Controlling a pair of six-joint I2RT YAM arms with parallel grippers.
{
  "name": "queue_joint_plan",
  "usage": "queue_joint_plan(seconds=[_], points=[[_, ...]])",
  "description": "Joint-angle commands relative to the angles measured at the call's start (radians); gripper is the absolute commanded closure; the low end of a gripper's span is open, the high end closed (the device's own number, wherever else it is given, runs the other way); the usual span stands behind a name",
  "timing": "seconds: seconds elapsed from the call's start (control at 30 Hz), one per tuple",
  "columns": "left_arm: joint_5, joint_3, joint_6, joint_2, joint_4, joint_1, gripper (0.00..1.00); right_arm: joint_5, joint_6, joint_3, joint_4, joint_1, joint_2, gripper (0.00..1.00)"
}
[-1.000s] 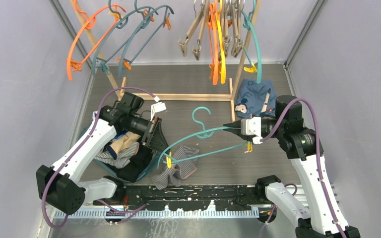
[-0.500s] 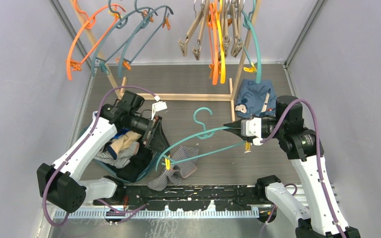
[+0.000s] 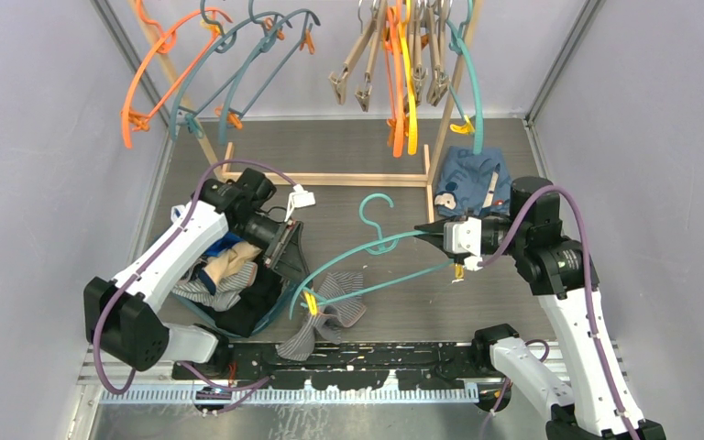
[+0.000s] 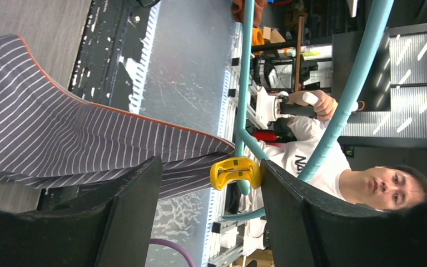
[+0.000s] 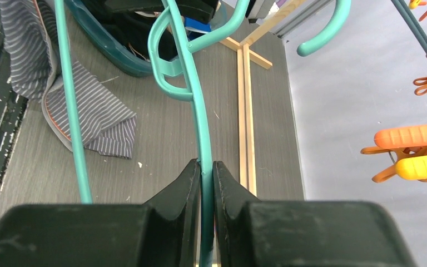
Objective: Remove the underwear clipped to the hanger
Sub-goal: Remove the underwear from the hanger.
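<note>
Spreading from a narrower gap a second ago, the left claw (image 4: 208, 169) now stands wide apart, and the pinstriped underwear (image 3: 325, 316) has sagged a little toward the table's near edge. That garment hangs above the table (image 3: 394, 312) at the middle of the near edge, one corner still caught in the yellow clip (image 4: 236, 172). The clip sits between the left claw's spread fingers (image 4: 133, 194), close against one of them; nothing is pinched. It hangs on the left end of the teal hanger (image 3: 367, 252), which is tilted over the table's middle. The right claw (image 5: 203, 167) is pressed together on the hanger's upper arm. Just left of the garment a teal bin (image 5: 117, 61) holds the other underwear (image 3: 225, 275), piled loosely. At the far right edge a cartoon-face garment (image 3: 472, 183) lies on the table by the wooden rack (image 3: 330, 179)
</note>
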Motion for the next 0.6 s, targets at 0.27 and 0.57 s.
queue_joint_plan(seconds=[0.27, 0.57], points=[[0.146, 0.033, -0.154, -0.056, 0.045, -0.007, 0.51, 0.035, -0.052, -0.013, 0.055, -0.044, -0.048, 0.99], [0.161, 0.049, -0.185, -0.06, 0.056, -0.009, 0.67, 0.036, -0.051, 0.002, 0.054, -0.052, -0.034, 0.99]])
